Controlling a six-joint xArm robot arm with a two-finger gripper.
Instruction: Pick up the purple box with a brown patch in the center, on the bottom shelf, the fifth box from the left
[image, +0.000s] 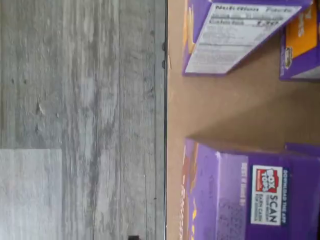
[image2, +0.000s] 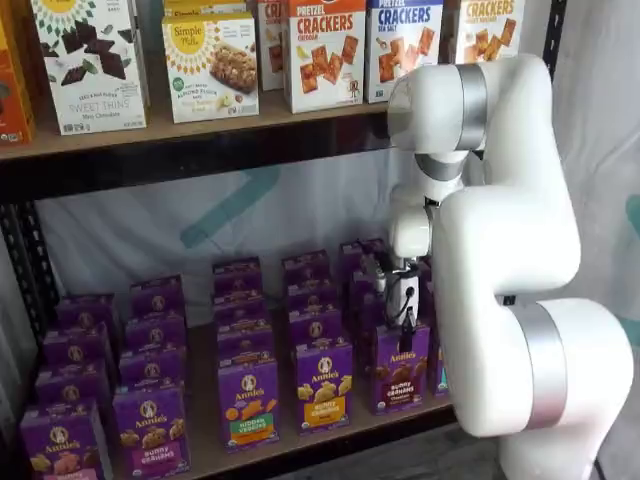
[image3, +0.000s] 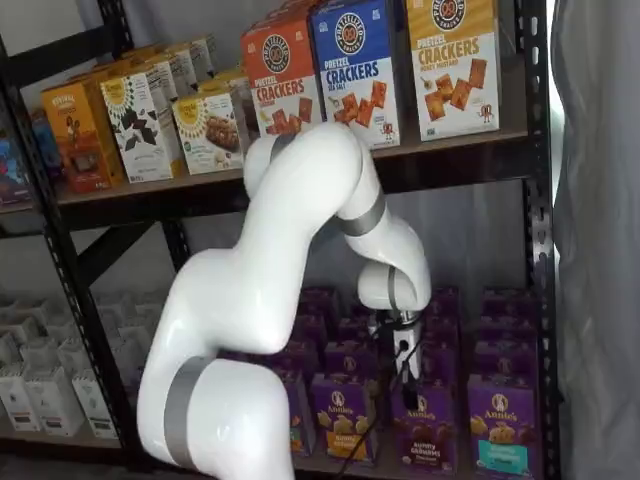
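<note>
With its fingers spread wide, the gripper hangs low down at the purple box at the front of the bottom shelf — lower straight down, keeping clear of neighbouring cartons, before closing on its sides.

White arm hides the bottom shelf's right end

- Your white arm arches up from its base, then bends down at the elbow.
- Your wrist points straight down.
- Your tool hangs vertically below it, its black fingers seen side-on, spread wide apart.
</note>
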